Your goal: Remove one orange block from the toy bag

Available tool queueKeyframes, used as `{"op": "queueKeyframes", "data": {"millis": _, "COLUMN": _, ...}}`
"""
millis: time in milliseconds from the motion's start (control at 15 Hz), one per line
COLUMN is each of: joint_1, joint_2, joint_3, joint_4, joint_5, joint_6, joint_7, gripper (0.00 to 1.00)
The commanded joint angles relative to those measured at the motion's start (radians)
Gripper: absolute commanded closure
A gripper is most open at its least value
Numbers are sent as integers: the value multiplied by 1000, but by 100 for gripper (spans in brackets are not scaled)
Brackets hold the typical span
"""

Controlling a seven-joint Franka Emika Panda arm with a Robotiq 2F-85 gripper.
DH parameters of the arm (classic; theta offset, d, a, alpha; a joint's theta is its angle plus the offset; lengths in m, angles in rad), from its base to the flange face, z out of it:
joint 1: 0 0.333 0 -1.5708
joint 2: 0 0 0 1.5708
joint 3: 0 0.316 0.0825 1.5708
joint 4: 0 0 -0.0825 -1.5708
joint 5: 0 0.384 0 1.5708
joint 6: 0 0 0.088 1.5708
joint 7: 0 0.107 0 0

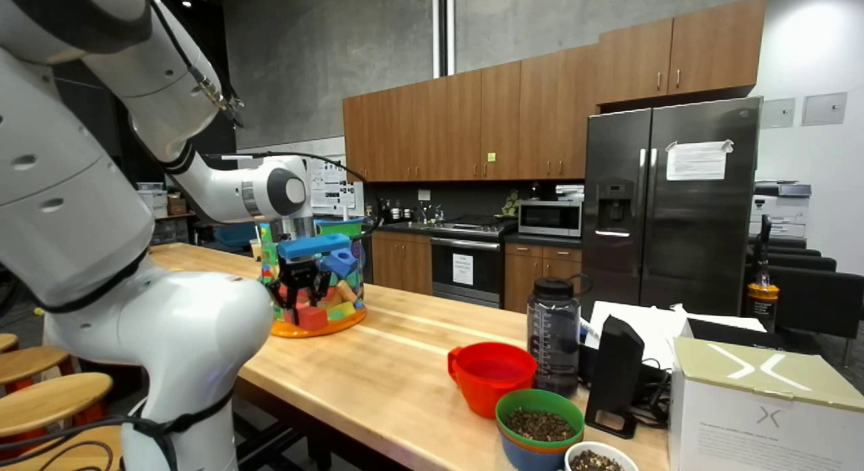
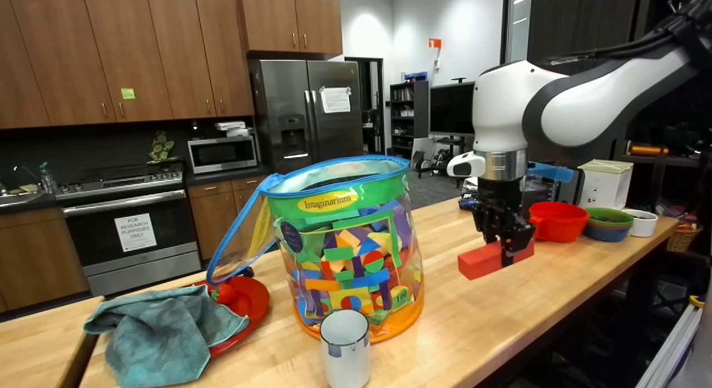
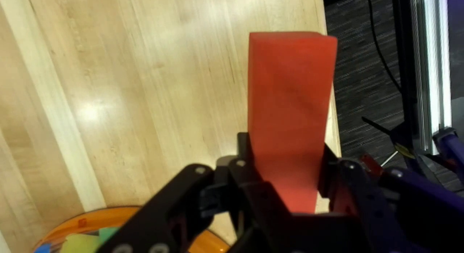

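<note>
The orange block [image 2: 481, 260] is a long orange-red rectangular bar. My gripper [image 2: 507, 249] is shut on it, with a finger on each side in the wrist view, where the block [image 3: 290, 93] points up and away. The block appears held above the wooden table, outside the bag. The toy bag [image 2: 328, 203] is see-through with a green band, an open blue-edged top and many coloured blocks inside. It stands upright beside the gripper. In an exterior view the arm and gripper partly cover the bag [image 1: 347, 228]. Its orange base [image 3: 105, 215] shows at the wrist view's bottom.
A white mug [image 2: 346, 352] stands close to the bag. A teal cloth [image 2: 161, 332] lies over a red plate [image 2: 253, 299]. A red cup [image 1: 489, 373], stacked bowls [image 1: 540, 424], a bottle [image 1: 553, 336] and a box [image 1: 763, 397] stand farther along the table. The table's edge [image 3: 331, 111] runs beside the block.
</note>
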Motion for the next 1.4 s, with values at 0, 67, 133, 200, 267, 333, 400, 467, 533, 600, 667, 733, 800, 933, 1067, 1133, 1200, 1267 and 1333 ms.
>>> {"op": "queueKeyframes", "data": {"millis": 0, "joint_1": 50, "joint_2": 68, "joint_3": 28, "joint_4": 2, "joint_5": 3, "joint_6": 50, "joint_7": -1, "gripper": 84}}
{"op": "queueKeyframes", "data": {"millis": 67, "joint_1": 57, "joint_2": 81, "joint_3": 35, "joint_4": 2, "joint_5": 1, "joint_6": 60, "joint_7": -2, "gripper": 84}}
{"op": "queueKeyframes", "data": {"millis": 133, "joint_1": 60, "joint_2": 94, "joint_3": 44, "joint_4": 2, "joint_5": -8, "joint_6": 73, "joint_7": 2, "gripper": 84}}
{"op": "queueKeyframes", "data": {"millis": 200, "joint_1": 63, "joint_2": 104, "joint_3": 51, "joint_4": 2, "joint_5": -12, "joint_6": 84, "joint_7": 1, "gripper": 84}}
{"op": "queueKeyframes", "data": {"millis": 267, "joint_1": 60, "joint_2": 112, "joint_3": 57, "joint_4": 2, "joint_5": -20, "joint_6": 94, "joint_7": 2, "gripper": 84}}
{"op": "queueKeyframes", "data": {"millis": 333, "joint_1": 54, "joint_2": 120, "joint_3": 64, "joint_4": 2, "joint_5": -32, "joint_6": 105, "joint_7": 7, "gripper": 84}}
{"op": "queueKeyframes", "data": {"millis": 400, "joint_1": 46, "joint_2": 126, "joint_3": 66, "joint_4": 3, "joint_5": -47, "joint_6": 111, "joint_7": 7, "gripper": 84}}
{"op": "queueKeyframes", "data": {"millis": 467, "joint_1": 33, "joint_2": 129, "joint_3": 65, "joint_4": 3, "joint_5": -64, "joint_6": 110, "joint_7": 10, "gripper": 84}}
{"op": "queueKeyframes", "data": {"millis": 533, "joint_1": 21, "joint_2": 131, "joint_3": 63, "joint_4": 3, "joint_5": -85, "joint_6": 108, "joint_7": 15, "gripper": 84}}
{"op": "queueKeyframes", "data": {"millis": 600, "joint_1": 3, "joint_2": 130, "joint_3": 60, "joint_4": 3, "joint_5": -110, "joint_6": 103, "joint_7": 24, "gripper": 84}}
{"op": "queueKeyframes", "data": {"millis": 667, "joint_1": -15, "joint_2": 129, "joint_3": 58, "joint_4": 4, "joint_5": -133, "joint_6": 99, "joint_7": 35, "gripper": 84}}
{"op": "queueKeyframes", "data": {"millis": 733, "joint_1": -34, "joint_2": 129, "joint_3": 55, "joint_4": 4, "joint_5": -155, "joint_6": 98, "joint_7": 47, "gripper": 84}}
{"op": "queueKeyframes", "data": {"millis": 800, "joint_1": -47, "joint_2": 128, "joint_3": 49, "joint_4": 4, "joint_5": -164, "joint_6": 91, "joint_7": 58, "gripper": 84}}
{"op": "queueKeyframes", "data": {"millis": 933, "joint_1": -68, "joint_2": 129, "joint_3": 45, "joint_4": 5, "joint_5": -180, "joint_6": 90, "joint_7": 75, "gripper": 84}}
{"op": "queueKeyframes", "data": {"millis": 1067, "joint_1": -84, "joint_2": 133, "joint_3": 46, "joint_4": 5, "joint_5": -196, "joint_6": 87, "joint_7": 88, "gripper": 84}}
{"op": "queueKeyframes", "data": {"millis": 1133, "joint_1": -89, "joint_2": 136, "joint_3": 46, "joint_4": 5, "joint_5": -205, "joint_6": 87, "joint_7": 95, "gripper": 84}}
{"op": "queueKeyframes", "data": {"millis": 1200, "joint_1": -92, "joint_2": 137, "joint_3": 49, "joint_4": 5, "joint_5": -215, "joint_6": 82, "joint_7": 102, "gripper": 84}}
{"op": "queueKeyframes", "data": {"millis": 1267, "joint_1": -98, "joint_2": 138, "joint_3": 58, "joint_4": 5, "joint_5": -240, "joint_6": 72, "joint_7": 115, "gripper": 84}}
{"op": "queueKeyframes", "data": {"millis": 1333, "joint_1": -102, "joint_2": 140, "joint_3": 65, "joint_4": 4, "joint_5": -265, "joint_6": 64, "joint_7": 128, "gripper": 84}}
